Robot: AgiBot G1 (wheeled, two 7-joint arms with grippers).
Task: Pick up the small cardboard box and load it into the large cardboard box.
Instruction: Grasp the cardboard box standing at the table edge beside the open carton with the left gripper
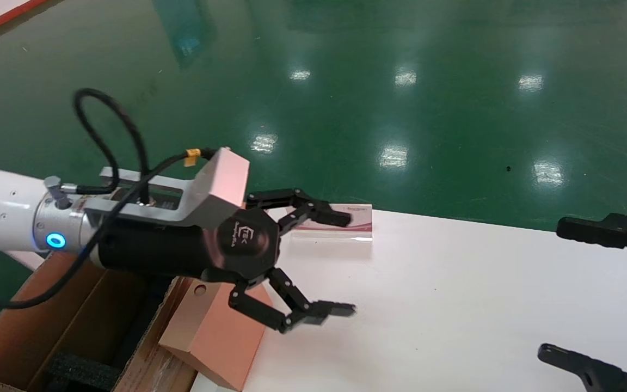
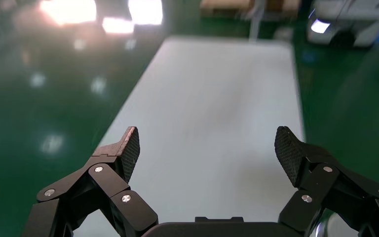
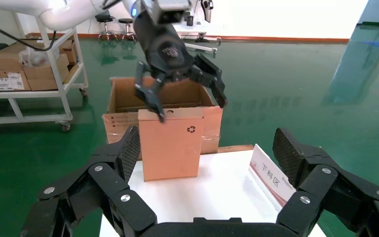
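The left tool (image 1: pixel 313 264) hangs with its jaws spread wide and nothing between them, above and just over the upper edge of the small cardboard box (image 1: pixel 213 335), which stands upright on the white bench (image 1: pixel 455 305) at its end nearest the large cardboard box (image 1: pixel 47 326). From the right wrist view the small cardboard box (image 3: pixel 170 143) shows its recycling mark and sits directly in front of the open carton (image 3: pixel 123 106), with the left tool (image 3: pixel 180 91) poised at its top. The step in hand looks like the grasp: to do it well, the tool should centre over the box top, straddle the narrower pair of faces squarely, and sink low enough that the pads bear on flat cardboard, not the rim. The white-and-pink sign card (image 1: pixel 340 220) stands apart, clear of the path. The right tool (image 1: pixel 607 294) is held spread and empty above the bench.
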